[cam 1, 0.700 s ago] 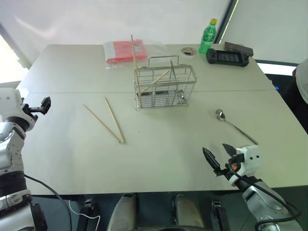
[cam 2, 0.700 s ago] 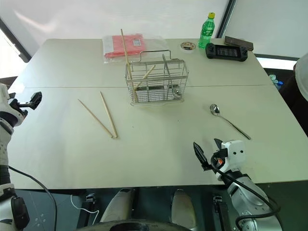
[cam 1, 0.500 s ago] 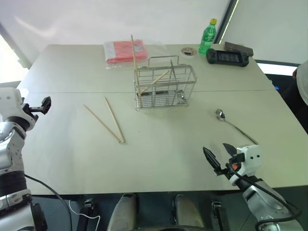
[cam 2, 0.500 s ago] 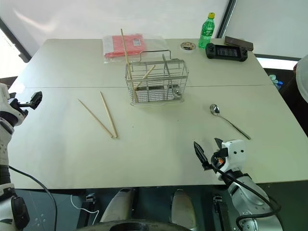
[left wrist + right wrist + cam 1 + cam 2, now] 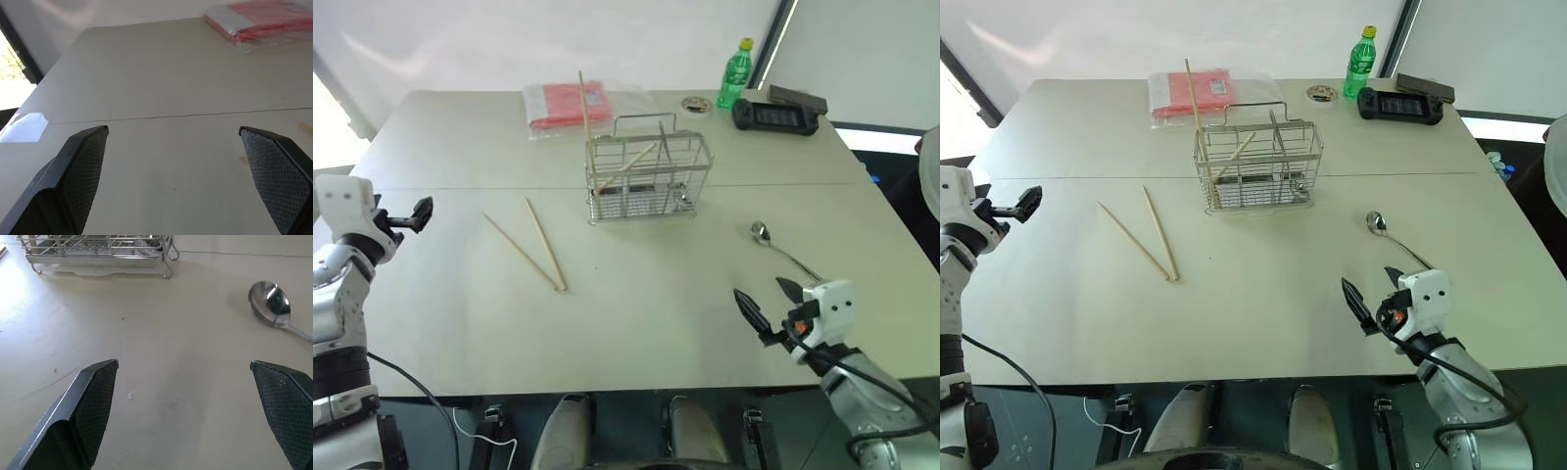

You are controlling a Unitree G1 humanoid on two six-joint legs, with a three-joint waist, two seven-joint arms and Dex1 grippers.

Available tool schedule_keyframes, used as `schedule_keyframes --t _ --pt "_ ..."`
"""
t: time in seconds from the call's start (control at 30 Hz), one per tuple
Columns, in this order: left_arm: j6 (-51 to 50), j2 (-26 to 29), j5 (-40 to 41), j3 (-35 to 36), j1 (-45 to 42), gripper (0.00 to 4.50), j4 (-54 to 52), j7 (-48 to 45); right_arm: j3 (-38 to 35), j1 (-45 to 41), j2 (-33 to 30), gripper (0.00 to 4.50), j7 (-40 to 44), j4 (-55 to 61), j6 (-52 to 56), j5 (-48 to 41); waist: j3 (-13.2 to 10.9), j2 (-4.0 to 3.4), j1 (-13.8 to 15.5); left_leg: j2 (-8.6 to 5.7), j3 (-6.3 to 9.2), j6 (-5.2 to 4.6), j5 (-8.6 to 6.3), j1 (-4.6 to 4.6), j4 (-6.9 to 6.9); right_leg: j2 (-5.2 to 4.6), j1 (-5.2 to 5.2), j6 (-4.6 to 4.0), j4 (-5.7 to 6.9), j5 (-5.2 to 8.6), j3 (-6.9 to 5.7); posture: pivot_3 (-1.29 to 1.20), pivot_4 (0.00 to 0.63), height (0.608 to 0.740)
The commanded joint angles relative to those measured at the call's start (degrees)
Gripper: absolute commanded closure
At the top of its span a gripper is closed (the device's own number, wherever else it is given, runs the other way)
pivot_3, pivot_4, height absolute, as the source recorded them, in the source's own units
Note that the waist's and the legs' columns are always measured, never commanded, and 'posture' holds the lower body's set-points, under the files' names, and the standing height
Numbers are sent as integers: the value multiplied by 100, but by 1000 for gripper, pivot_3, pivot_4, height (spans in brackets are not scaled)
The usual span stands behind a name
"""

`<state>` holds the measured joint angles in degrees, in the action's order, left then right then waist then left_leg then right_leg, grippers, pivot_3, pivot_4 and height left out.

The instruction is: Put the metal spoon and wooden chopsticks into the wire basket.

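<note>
Left hand has swung inward, right hand shifted rightward; both spread, empty

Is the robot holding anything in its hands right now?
No. Both the left hand and the right hand are open and empty; the metal spoon lies on the table.

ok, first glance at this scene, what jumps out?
The wire basket mid-table, with chopsticks already standing in it. Then two loose chopsticks lying in a V on the table to the basket's left, and the spoon lying to its right. Both pincers are open and empty: the right pincer near the spoon, the left pincer at the table's left edge.
</note>
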<state>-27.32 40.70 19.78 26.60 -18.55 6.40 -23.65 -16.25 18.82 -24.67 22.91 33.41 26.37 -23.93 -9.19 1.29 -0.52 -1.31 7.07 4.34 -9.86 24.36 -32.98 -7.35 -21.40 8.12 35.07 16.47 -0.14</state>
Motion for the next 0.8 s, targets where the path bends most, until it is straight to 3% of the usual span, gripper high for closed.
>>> schedule_keyframes --t 0.03,0.3,0.5,0.67,0.8 --pt "-500 179 331 126 -204 9 -544 -57 -310 -139 -342 0 206 130 166 -202 0 0 6 0 0 0 0 0 0 0 0 0 0 0 0 0 150 720" --pt "-1477 781 1311 -349 -431 9 -1761 -1379 -858 -1109 -2185 0 1280 -450 887 -510 -2 2 -11 1 -4 -3 1 -1 -12 3 6 0 3 0 0 0 150 720" --pt "-1940 1422 2338 -804 -202 9 -3042 -2816 -528 -1911 -3644 0 2625 -1737 1300 -586 -14 -12 -12 2 -16 -7 1 1 -9 0 4 -2 -2 1 4 0 150 720" --pt "-2059 1483 2678 -1137 -530 9 -3226 -3105 295 -2968 -3922 0 3025 -2995 1277 -218 -14 -12 -22 12 -30 -7 1 -2 -15 1 7 -3 0 1 3 0 150 720" --pt "-1980 1244 2553 -1617 -922 9 -3163 -3018 1070 -3841 -3717 0 3158 -3967 1021 331 -16 -15 -24 11 -35 -8 2 2 -15 0 5 -2 -2 0 5 0 150 720"
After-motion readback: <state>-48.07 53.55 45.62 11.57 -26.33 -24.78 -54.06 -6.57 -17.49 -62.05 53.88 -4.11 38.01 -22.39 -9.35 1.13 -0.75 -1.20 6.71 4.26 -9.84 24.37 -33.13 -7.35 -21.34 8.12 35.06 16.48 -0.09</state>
